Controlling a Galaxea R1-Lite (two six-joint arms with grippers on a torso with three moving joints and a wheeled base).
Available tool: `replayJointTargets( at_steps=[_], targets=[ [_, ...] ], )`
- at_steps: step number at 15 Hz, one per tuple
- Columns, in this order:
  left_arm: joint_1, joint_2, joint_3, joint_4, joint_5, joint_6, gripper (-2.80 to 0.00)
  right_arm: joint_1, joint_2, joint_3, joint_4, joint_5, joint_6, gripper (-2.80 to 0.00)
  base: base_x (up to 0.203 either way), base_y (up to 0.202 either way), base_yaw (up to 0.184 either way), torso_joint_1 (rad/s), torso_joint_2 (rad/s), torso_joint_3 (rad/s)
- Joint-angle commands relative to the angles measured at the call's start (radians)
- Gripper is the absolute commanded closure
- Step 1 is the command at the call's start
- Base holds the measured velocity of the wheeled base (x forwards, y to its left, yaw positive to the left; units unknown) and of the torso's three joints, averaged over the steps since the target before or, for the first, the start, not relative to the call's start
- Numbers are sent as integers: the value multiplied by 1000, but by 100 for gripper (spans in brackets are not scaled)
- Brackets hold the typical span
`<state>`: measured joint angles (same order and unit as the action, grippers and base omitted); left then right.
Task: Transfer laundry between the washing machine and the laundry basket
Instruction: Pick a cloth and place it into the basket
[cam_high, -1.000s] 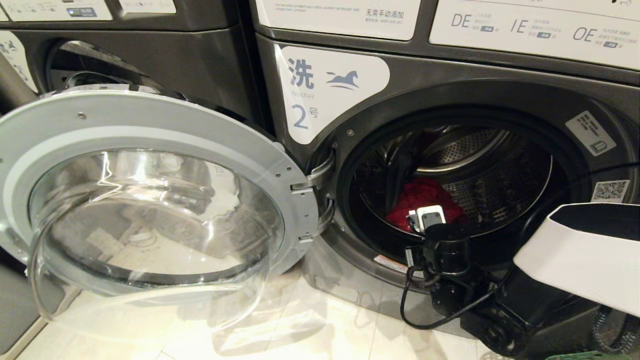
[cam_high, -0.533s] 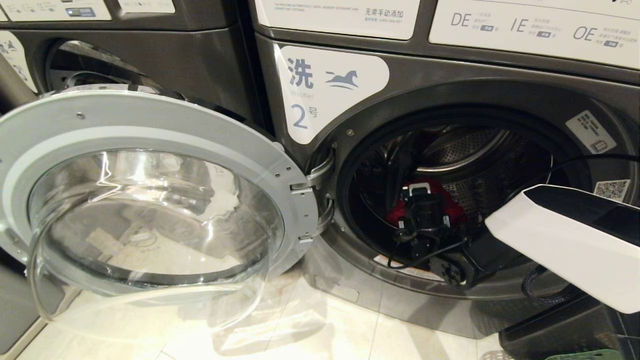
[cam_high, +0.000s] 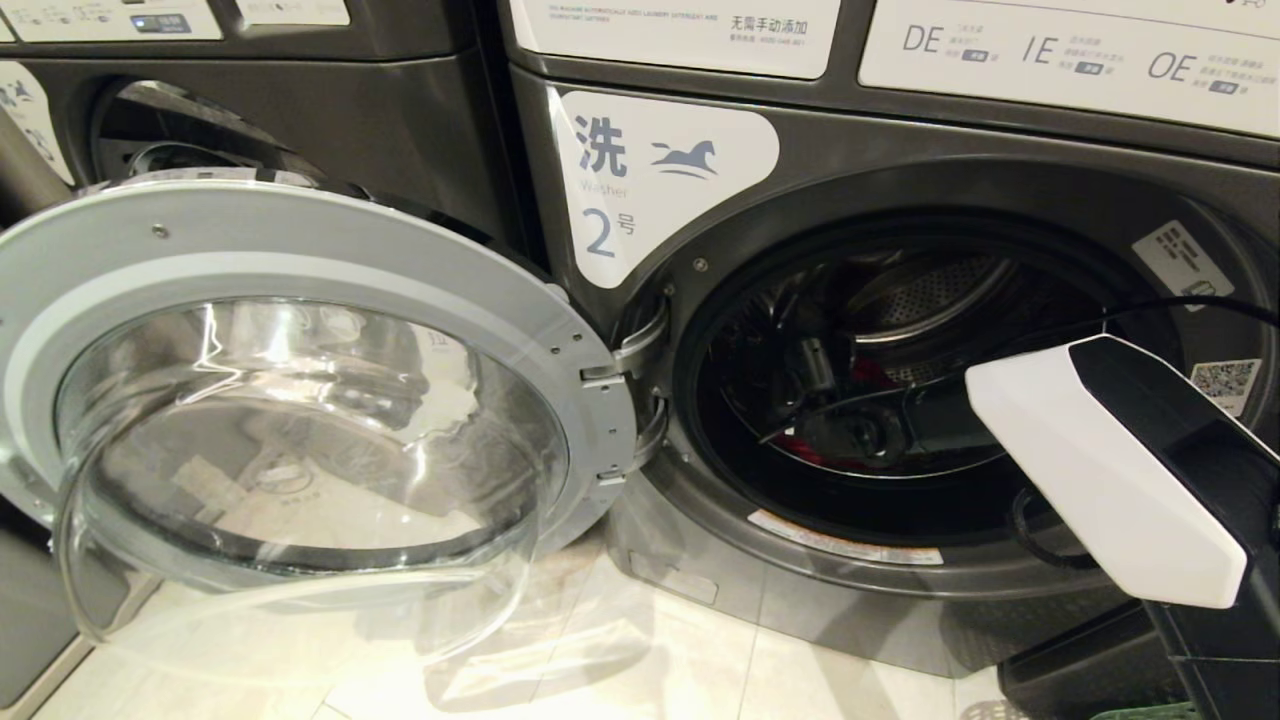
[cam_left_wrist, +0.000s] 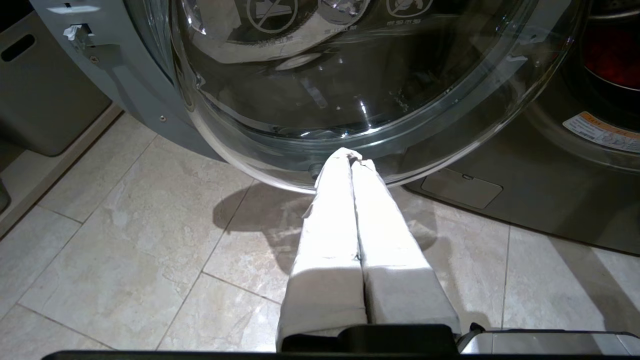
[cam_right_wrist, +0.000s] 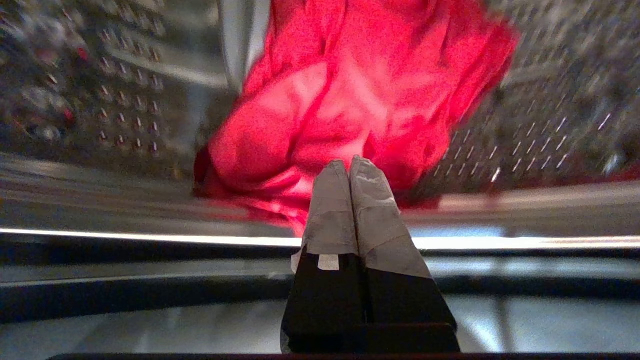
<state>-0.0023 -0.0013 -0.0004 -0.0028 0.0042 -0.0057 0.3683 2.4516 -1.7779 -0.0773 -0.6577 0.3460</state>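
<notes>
The washing machine (cam_high: 900, 170), marked 2, stands with its round door (cam_high: 300, 260) swung open to the left. A crumpled red garment (cam_right_wrist: 350, 90) lies on the perforated drum (cam_right_wrist: 525, 125) floor; only a red strip of the garment (cam_high: 792, 448) shows past my right arm (cam_high: 1100, 470) in the head view. My right gripper (cam_right_wrist: 348, 162) is inside the drum, shut and empty, its tips just short of the red cloth. My left gripper (cam_left_wrist: 351, 156) hangs shut and empty above the floor, under the door's glass bowl (cam_left_wrist: 350, 75). A green sliver at the lower right corner may be the laundry basket (cam_high: 1150, 712).
The open door's glass bulges out over the pale tiled floor (cam_high: 600, 660). Another machine (cam_high: 300, 110) stands to the left. A black cable (cam_high: 1180, 305) runs from my right arm across the drum opening. The black door seal (cam_high: 850, 575) rings the opening.
My right arm has risen from the opening's lower rim and pushed deep into the drum, covering most of the red garment in the head view. Its fingers stayed shut. The left arm held still.
</notes>
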Motion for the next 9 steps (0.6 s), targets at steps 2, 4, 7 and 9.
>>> replayJointTargets(
  at_steps=[2, 4, 7, 9],
  targets=[
    [1, 1, 0, 0, 0, 0, 0, -1, 66, -142, 198, 4, 91, 0, 0, 0, 0, 0, 0, 0],
    [1, 1, 0, 0, 0, 0, 0, -6, 79, -178, 272, 36, 148, 0, 0, 0, 0, 0, 0, 0],
    [1, 1, 0, 0, 0, 0, 0, -26, 83, -178, 269, 41, 166, 0, 0, 0, 0, 0, 0, 0],
    [1, 1, 0, 0, 0, 0, 0, -28, 83, -178, 245, 54, 184, -280, 0, 0, 0, 0, 0, 0]
  ],
)
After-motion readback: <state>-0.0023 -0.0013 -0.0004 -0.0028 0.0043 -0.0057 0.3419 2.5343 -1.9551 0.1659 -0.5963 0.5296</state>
